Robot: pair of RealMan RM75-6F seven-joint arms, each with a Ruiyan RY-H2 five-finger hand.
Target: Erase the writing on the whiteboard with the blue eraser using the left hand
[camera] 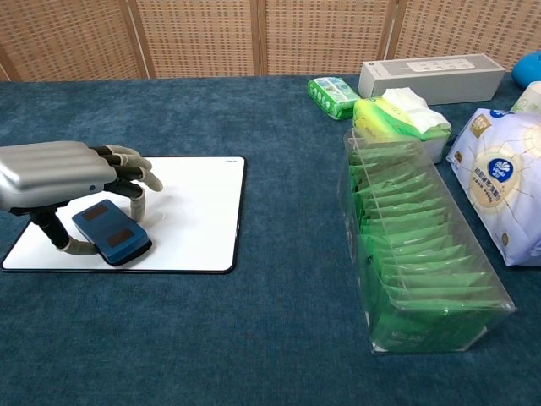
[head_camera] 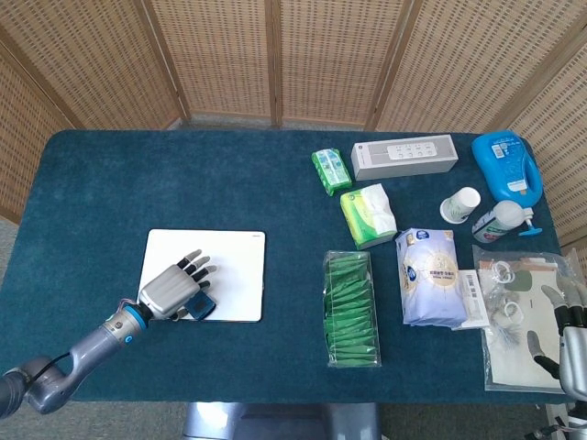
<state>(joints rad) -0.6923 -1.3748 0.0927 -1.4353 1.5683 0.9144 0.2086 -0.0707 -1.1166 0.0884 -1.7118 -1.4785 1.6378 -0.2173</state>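
Note:
The white whiteboard lies flat on the blue cloth at the front left, and I see no writing on it. The blue eraser sits low on the board's front part. My left hand is over it and holds it between the thumb and the curled fingers. My right hand shows only in the head view, at the far right edge over a clear plastic bag, fingers apart and holding nothing.
A clear box of green packets stands right of the board. Behind it are a tissue pack, a small green pack, a white long box, a white bag, a cup and a blue bottle.

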